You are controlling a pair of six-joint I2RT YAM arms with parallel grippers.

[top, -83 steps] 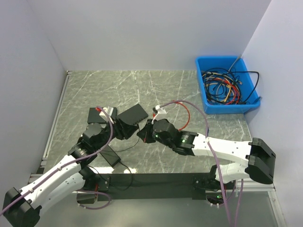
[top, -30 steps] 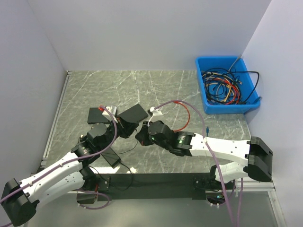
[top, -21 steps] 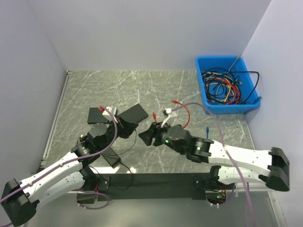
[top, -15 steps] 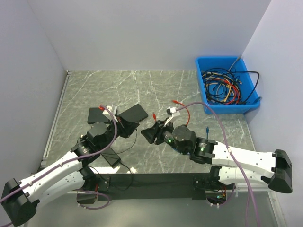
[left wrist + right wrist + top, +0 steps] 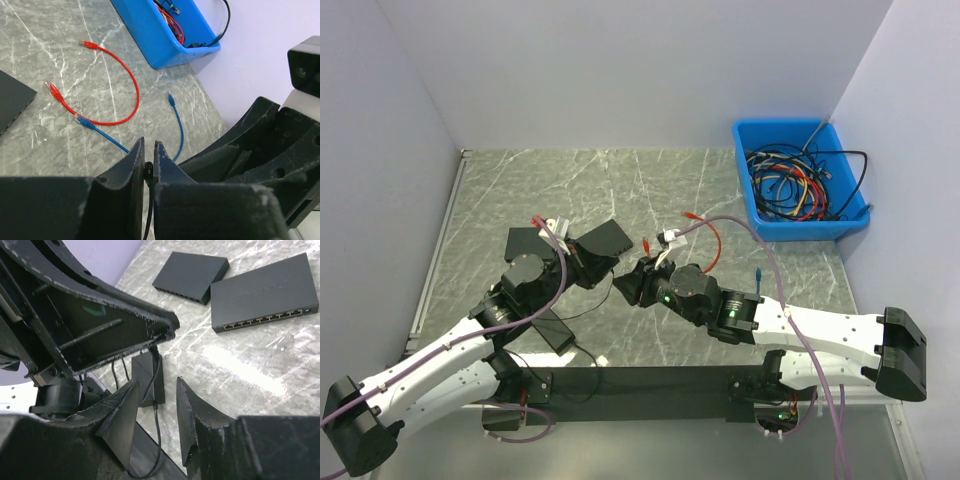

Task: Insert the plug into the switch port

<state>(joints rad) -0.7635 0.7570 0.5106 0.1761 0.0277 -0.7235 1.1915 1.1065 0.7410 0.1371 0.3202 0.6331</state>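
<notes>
While left gripper (image 5: 148, 146) pinches thin black cable (image 5: 159, 371), right gripper (image 5: 157, 385) gapes above marbled table (image 5: 240, 371)

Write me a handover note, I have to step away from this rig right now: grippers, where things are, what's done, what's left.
The left gripper is shut on the black cable. The right gripper is open, empty, close by.
The larger switch and the smaller switch lie side by side; no plug shows in their ports.
Done: cable gripped. Left: insertion.
</notes>
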